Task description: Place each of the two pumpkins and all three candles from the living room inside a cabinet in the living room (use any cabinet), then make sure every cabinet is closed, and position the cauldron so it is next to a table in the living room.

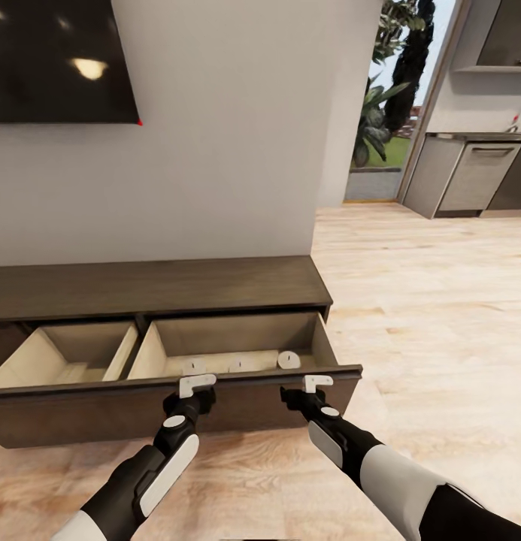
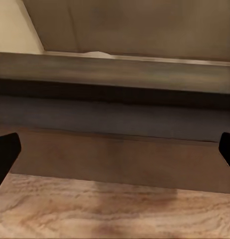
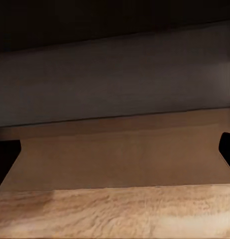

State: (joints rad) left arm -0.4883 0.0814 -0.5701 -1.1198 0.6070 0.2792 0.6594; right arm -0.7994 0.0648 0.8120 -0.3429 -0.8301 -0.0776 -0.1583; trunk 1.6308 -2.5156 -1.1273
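Note:
The long dark-brown cabinet [image 1: 155, 285] stands against the wall with two drawers pulled out, showing pale interiors. Three beige candles [image 1: 237, 364] stand in a row in the right drawer [image 1: 245, 409], just behind its front panel. The left drawer [image 1: 65, 361] looks bare inside. My left gripper [image 1: 196, 385] and right gripper [image 1: 318, 382] are both at the top edge of the right drawer's front, open. In the left wrist view the dark fingertips [image 2: 5, 154] sit wide apart before the drawer front [image 2: 115, 119]. The right wrist view has its fingertips [image 3: 227, 149] equally spread. Pumpkins and cauldron are out of view.
A black TV [image 1: 57, 60] hangs on the white wall above the cabinet. Light wood floor [image 1: 440, 300] stretches right toward dark-grey kitchen cupboards [image 1: 471, 176] and a glass doorway with plants [image 1: 380, 113].

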